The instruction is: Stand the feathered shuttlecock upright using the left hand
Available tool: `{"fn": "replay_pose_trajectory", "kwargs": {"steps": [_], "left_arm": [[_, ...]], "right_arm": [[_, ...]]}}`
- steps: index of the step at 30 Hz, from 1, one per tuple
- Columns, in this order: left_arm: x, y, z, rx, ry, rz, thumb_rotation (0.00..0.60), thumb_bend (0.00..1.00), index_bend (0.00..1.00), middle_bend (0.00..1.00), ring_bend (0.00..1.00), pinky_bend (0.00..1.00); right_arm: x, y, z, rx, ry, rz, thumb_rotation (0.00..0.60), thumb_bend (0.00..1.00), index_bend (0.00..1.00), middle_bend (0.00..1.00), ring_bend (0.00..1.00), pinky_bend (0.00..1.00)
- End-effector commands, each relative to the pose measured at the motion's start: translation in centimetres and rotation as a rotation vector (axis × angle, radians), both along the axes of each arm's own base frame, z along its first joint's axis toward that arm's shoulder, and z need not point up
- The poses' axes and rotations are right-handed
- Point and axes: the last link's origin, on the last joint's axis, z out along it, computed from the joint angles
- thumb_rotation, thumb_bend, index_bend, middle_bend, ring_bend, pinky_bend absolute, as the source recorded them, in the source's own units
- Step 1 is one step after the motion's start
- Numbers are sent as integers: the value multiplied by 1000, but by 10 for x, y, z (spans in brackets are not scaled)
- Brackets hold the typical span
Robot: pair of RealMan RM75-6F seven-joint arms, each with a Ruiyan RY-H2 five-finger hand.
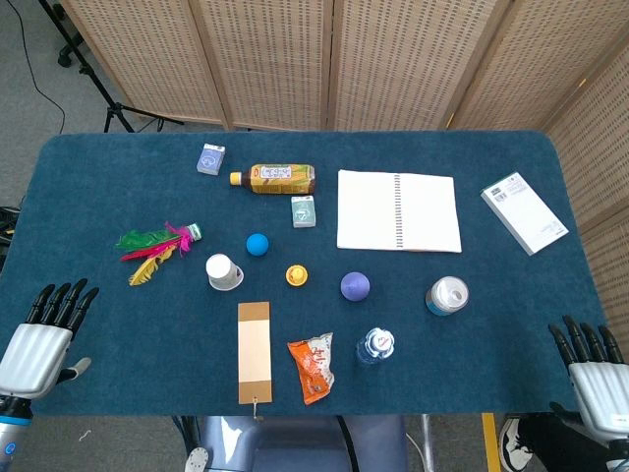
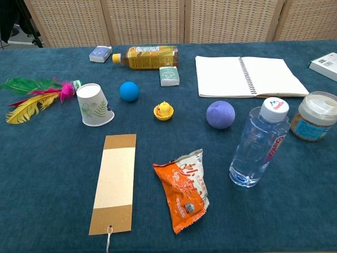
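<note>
The feathered shuttlecock [image 1: 155, 249] lies on its side on the left part of the blue table, its green, pink and yellow feathers pointing left and its small base toward the right. The chest view shows the same shuttlecock [image 2: 37, 96] flat at the far left, its base beside a paper cup. My left hand [image 1: 44, 334] hovers at the near left edge, fingers spread and empty, well short of the feathers. At the near right corner my right hand [image 1: 593, 366] is also spread and holds nothing. Neither hand appears in the chest view.
An upturned paper cup [image 1: 223, 271] sits just right of the shuttlecock base. Nearby are a blue ball [image 1: 257, 244], yellow toy [image 1: 296, 275], purple ball [image 1: 355, 286], tea bottle [image 1: 275, 178], notebook [image 1: 398, 210], water bottle [image 1: 375, 345], jar [image 1: 447, 295], snack packet [image 1: 313, 367] and card strip [image 1: 254, 350].
</note>
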Motion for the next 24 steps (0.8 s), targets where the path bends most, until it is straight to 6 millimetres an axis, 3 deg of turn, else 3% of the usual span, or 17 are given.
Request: {"fn": "replay_pose_trajectory", "kwargs": {"steps": [1,24], "left_arm": [[0,0,0,0,0,0,600,0,0,0,0,0],[-2,1,0,3,4,10,600,0,0,0,0,0]], "right_arm": [[0,0,0,1,1,-2,600,0,0,0,0,0],[-1,-2,-2,7,0,-6,600,0,0,0,0,0]]}}
